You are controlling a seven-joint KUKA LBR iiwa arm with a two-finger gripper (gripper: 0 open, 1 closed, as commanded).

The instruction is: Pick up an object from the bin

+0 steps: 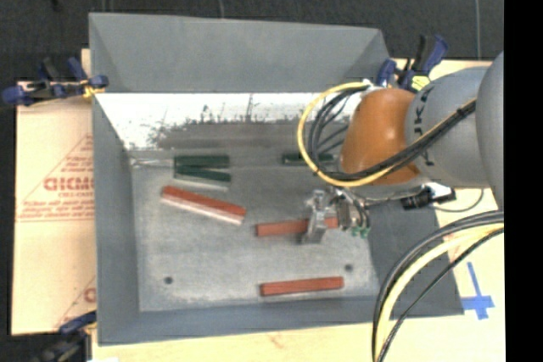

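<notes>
My gripper (317, 223) is low in the right half of the bin, just under the orange wrist cover. It stands at the right end of a short red bar (276, 229) that lies flat on the bin floor, and it hides a part near that end. Whether the bar is between its jaws is unclear. Another red bar (301, 287) lies flat below the gripper, near the front wall.
A long red bar with a pale edge (204, 204) lies slanted at centre left. Two dark green bars (202, 161) lie side by side behind it. Another dark green piece (295, 158) sits near the back, partly behind the arm's cables.
</notes>
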